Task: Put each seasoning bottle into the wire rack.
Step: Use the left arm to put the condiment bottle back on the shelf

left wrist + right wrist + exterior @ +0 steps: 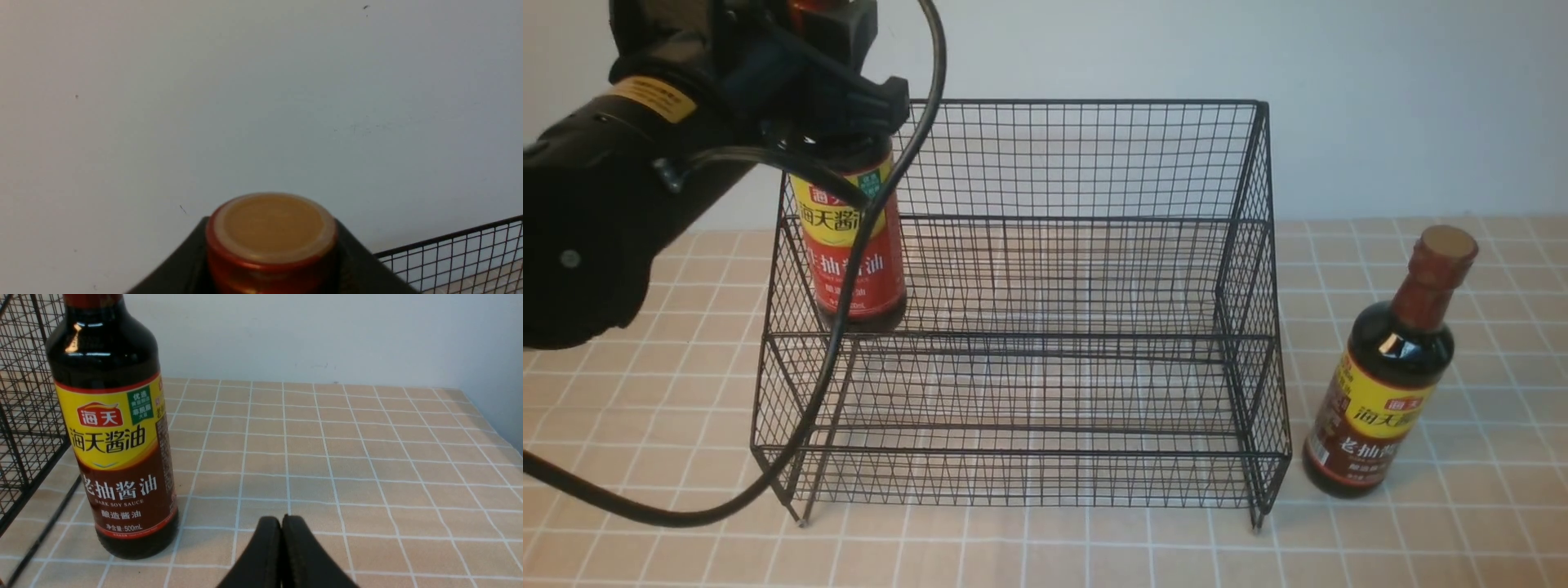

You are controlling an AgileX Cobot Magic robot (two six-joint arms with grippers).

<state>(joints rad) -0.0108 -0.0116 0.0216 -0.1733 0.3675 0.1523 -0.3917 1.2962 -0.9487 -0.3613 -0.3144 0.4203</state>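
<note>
The red-label seasoning bottle (854, 245) stands upright at the left end of the wire rack's (1054, 220) upper shelf; I cannot tell whether its base touches the shelf. My left gripper (849, 106) is shut on its neck from the side. The left wrist view shows its tan cap (271, 226) between the black fingers (179, 265). The brown-label seasoning bottle (1388, 384) stands on the table right of the rack. It shows close up in the right wrist view (114, 437). My right gripper (282, 524) is shut and empty, beside that bottle and apart from it.
The left arm's black cable (833, 343) loops down in front of the rack's left side. The rack's mesh shows in the left wrist view (470, 253) and in the right wrist view (24, 416). A white wall (1380, 98) stands close behind the tiled table (1462, 531).
</note>
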